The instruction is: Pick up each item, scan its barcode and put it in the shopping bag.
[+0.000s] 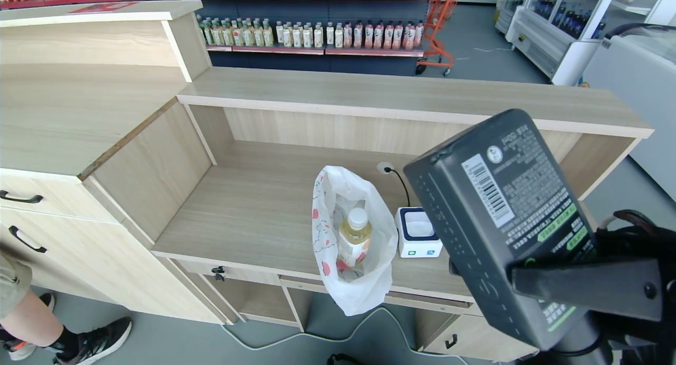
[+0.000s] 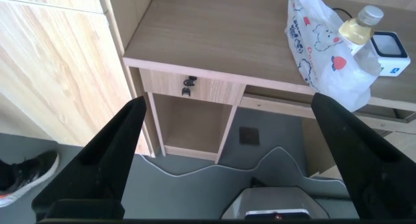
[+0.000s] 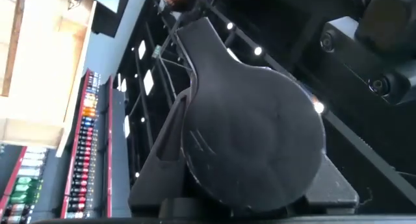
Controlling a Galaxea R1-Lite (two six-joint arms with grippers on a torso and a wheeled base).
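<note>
My right gripper (image 1: 533, 288) is clamped on a dark pack (image 1: 491, 212), held up clear of the scanner (image 1: 418, 238), not bagged yet. One bottle's (image 1: 355, 238) already in the shopping bag (image 1: 322, 222) just beside the scanner.

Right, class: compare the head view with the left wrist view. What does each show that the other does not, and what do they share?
Head view only: a dark box with its barcode showing, and store shelves of drinks behind. Left wrist view only: the left gripper, jaws open. Both: the shopping bag on the counter, the bottle inside it, the scanner beside it.
</note>
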